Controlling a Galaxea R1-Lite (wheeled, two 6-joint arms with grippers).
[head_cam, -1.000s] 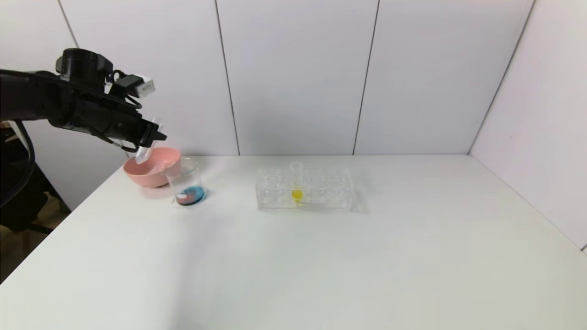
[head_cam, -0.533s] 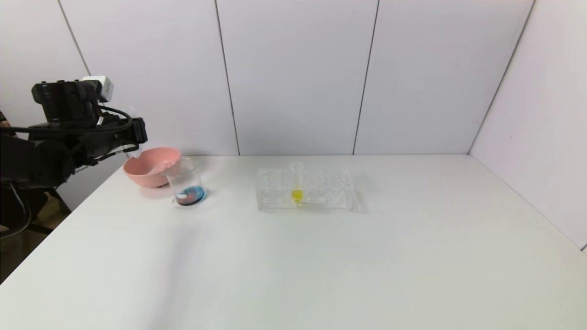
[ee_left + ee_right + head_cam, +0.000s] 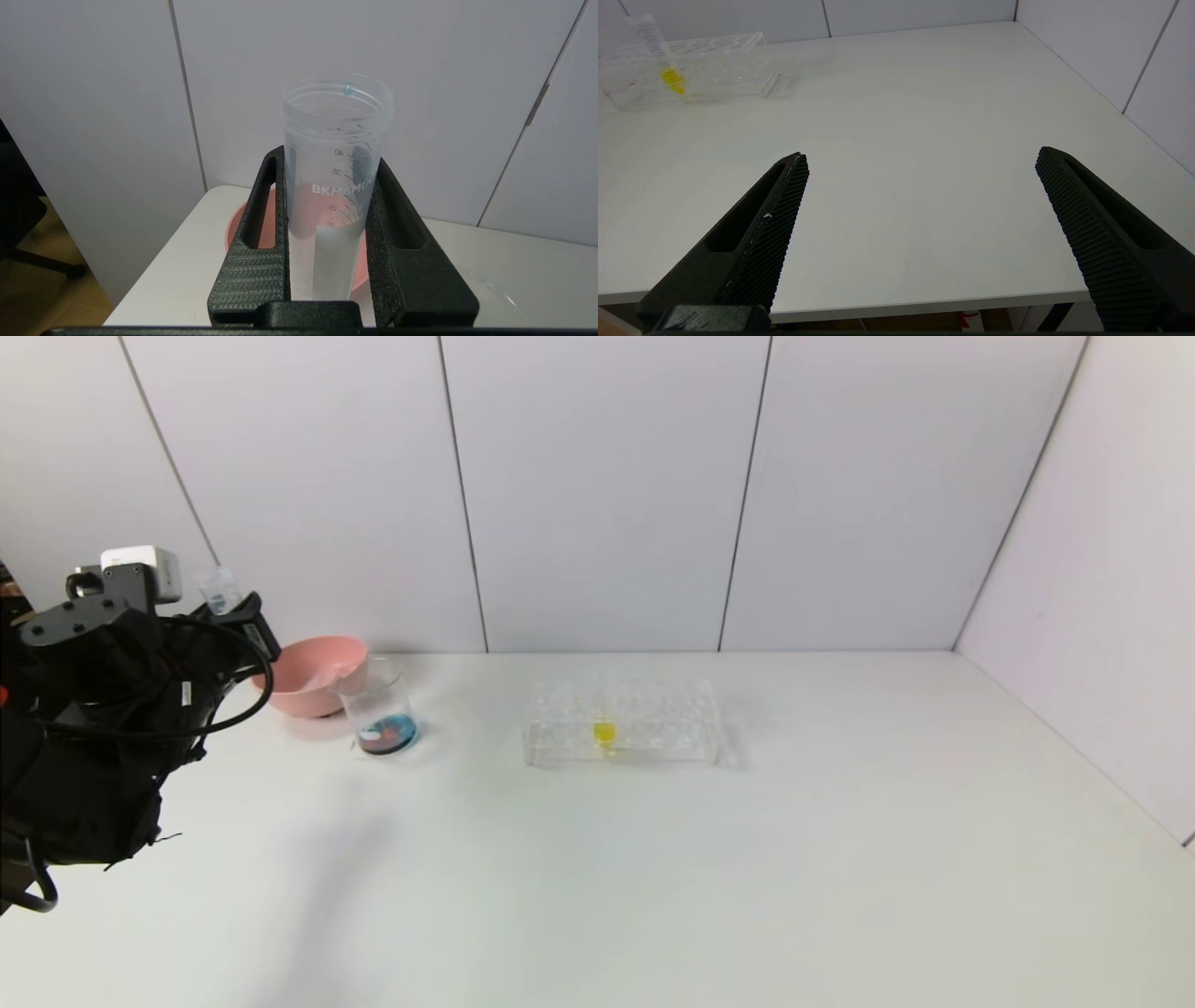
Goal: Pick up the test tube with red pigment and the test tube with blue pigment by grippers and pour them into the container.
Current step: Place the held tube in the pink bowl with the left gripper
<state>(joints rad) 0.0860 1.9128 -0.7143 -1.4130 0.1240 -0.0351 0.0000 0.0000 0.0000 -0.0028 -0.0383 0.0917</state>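
My left gripper (image 3: 233,611) hangs over the table near its left edge, beside the pink bowl, and is shut on the test tube with blue pigment (image 3: 219,590). In the left wrist view this clear graduated tube (image 3: 336,121) stands mouth up between the black fingers (image 3: 254,261). It holds no liquid, only a blue droplet at its rim and a bluish smear inside. The container (image 3: 378,714), a small glass beaker, stands in front of the bowl with blue and red liquid at its bottom. The test tube with red pigment is out of view. My right gripper (image 3: 922,154) is open over the table's near edge.
The pink bowl (image 3: 308,677) sits at the back left, just behind the beaker. A clear tube rack (image 3: 621,723) stands mid-table and holds a tube of yellow liquid (image 3: 604,733). The table edge (image 3: 924,303) runs under the right gripper.
The left arm has drawn back from above the pink bowl, leftward and slightly higher, near the table's edge. The tube it holds has turned from tilted to mouth up.
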